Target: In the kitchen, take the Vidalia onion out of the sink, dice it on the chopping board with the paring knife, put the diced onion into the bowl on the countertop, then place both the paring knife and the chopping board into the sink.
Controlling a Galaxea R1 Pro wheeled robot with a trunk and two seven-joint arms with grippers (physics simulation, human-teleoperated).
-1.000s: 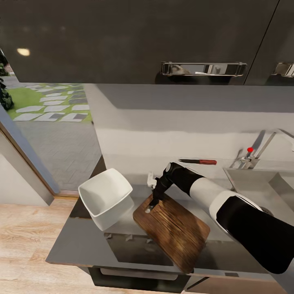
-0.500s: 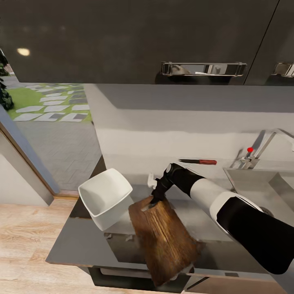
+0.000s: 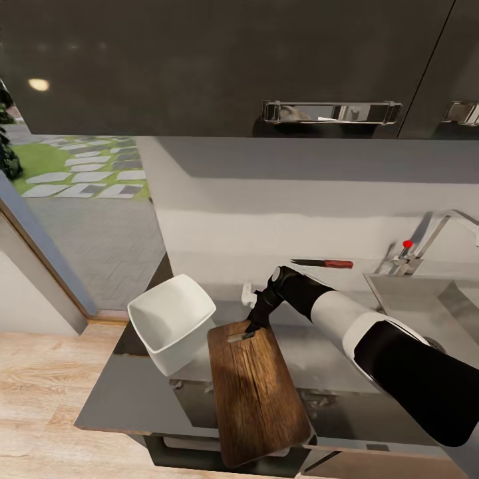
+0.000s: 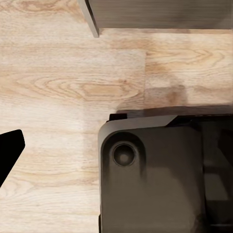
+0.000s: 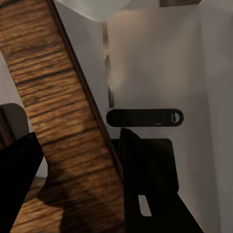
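Note:
My right gripper (image 3: 251, 326) is shut on the handle end of the dark brown chopping board (image 3: 256, 392). The board is lifted at that end and runs towards the countertop's (image 3: 126, 399) front edge, with its far end over the edge. In the right wrist view the board's end strip is face up between my two fingers (image 5: 145, 189). The white bowl (image 3: 169, 319) sits tilted just left of the board. The paring knife (image 3: 322, 263) lies at the back by the backsplash. The sink (image 3: 426, 299) is at the right. A left fingertip (image 4: 9, 150) hangs over the wooden floor.
Glossy black upper cabinets (image 3: 233, 60) hang overhead. The chrome tap (image 3: 426, 243) with its red knob (image 3: 407, 244) stands behind the sink. A doorway at the left opens on a paved yard. The left wrist view looks down on my dark base (image 4: 155, 174).
The board has swung around its held handle end: its free end moved from the right to the counter's front edge. My right gripper has barely shifted.

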